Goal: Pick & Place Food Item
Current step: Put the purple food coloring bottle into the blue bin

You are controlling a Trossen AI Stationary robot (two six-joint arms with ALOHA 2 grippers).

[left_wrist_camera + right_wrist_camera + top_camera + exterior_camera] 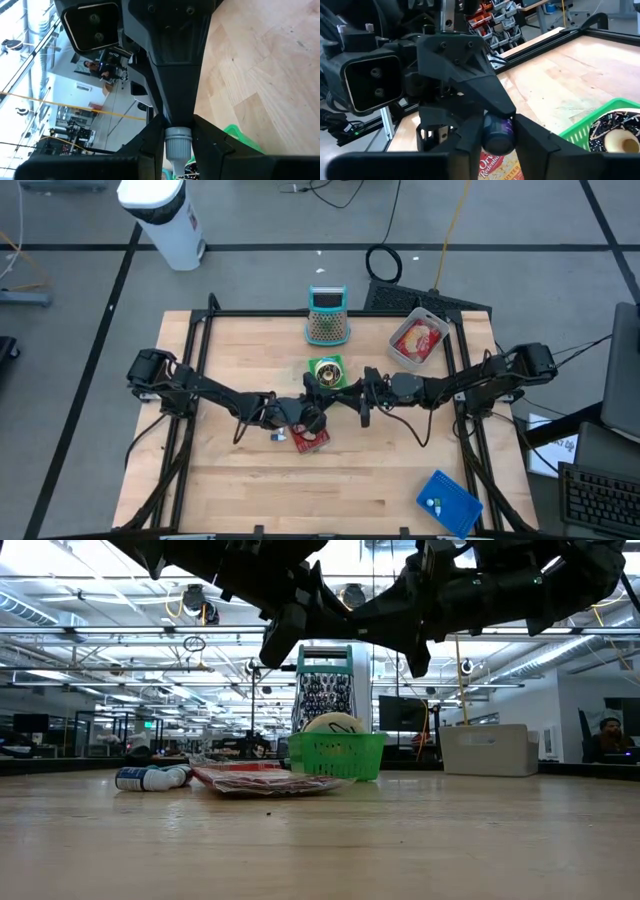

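— What's on the wooden surface [250,490]?

— A green basket [326,370] sits about mid-surface with a pale round thing inside. A box grater [326,317] stands just beyond it on the far side. At the far right there's a clear tray [418,340] of red-wrapped food, and at the near right corner a blue pack [448,502]. Just nearer than the basket lies a flat red packet [311,438], with a little blue-and-white tube [277,436] to its left.

— And the arms?

— Both reach in to the middle and meet nose to nose above the red packet, on the near side of the basket. In the low view they're well up off the surface.

— Where's the food item?

— Between them, in the air. It's a small bottle [497,135] with a dark body and purplish label; the left wrist view shows its pale ribbed cap [178,140].

— Left gripper [178,145]?

— Its jaws are clamped on the bottle at the cap end.

— Right gripper [498,127]?

— Its jaws press on either side of the dark body, so both arms have hold of the bottle. The popcorn-style lettering of the red packet shows directly beneath it.
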